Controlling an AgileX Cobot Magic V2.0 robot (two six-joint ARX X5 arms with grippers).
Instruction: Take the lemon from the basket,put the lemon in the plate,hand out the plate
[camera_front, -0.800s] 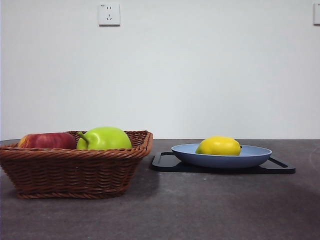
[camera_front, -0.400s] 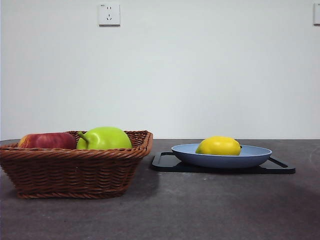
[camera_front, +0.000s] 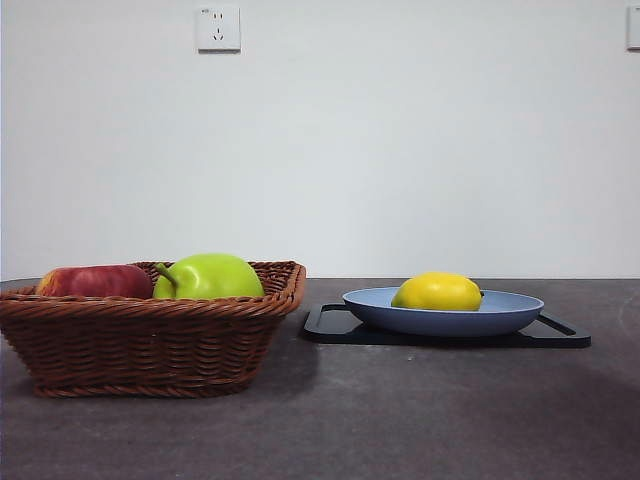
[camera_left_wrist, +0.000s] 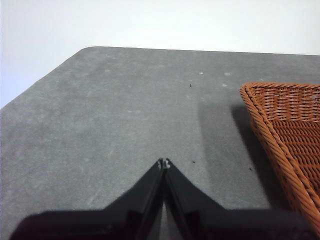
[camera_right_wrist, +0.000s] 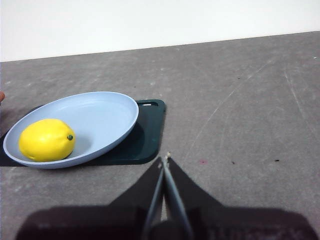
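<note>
The yellow lemon (camera_front: 437, 291) lies in the light blue plate (camera_front: 500, 312), which rests on a flat black tray (camera_front: 335, 325). The right wrist view shows the lemon (camera_right_wrist: 47, 139) at one side of the plate (camera_right_wrist: 102, 115). My right gripper (camera_right_wrist: 165, 160) is shut and empty, hovering over bare table beside the tray, apart from the plate. The brown wicker basket (camera_front: 150, 345) stands at the left. My left gripper (camera_left_wrist: 163, 164) is shut and empty over the table, beside a corner of the basket (camera_left_wrist: 285, 130). Neither arm shows in the front view.
A red apple (camera_front: 93, 281) and a yellow-green apple with a stem (camera_front: 208, 276) sit in the basket. A white wall with an outlet (camera_front: 218, 28) stands behind the grey table (camera_front: 400, 420).
</note>
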